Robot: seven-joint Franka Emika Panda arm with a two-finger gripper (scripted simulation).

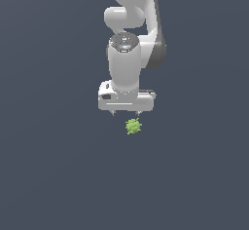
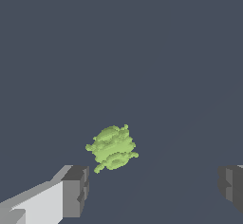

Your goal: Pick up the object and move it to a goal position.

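Offset is what I'm watching: the small yellow-green, spiky, bumpy ball-like lump lies on the flat dark grey-blue ground just below the white two-fingered gripper of my Panda arm, but not squarely under it. In the exterior view it sits toward that view's right, nearly beneath the finger on that side rather than under the midpoint between the two. The wrist view agrees on the fact of an offset: the lump lies close to one dark grey fingertip and well apart from the other, and it sits ahead of the line joining the pads, not between them.

Gripper state: the fingers stand spread wide and hold nothing (the gap between the pads is much broader than the lump). No contact with the lump that I can see.

As for heading and long axis, there's little to go on. The lump is roughly round, perhaps slightly squashed so that it looks a bit wider than tall in the wrist view, with short spikes all round; I'd judge that no closing direction is clearly better than another.

So, as I read it, the next move turns on a small sideways and forward correction to centre the lump between the pads, then a descent. No goal marker shows in either view.
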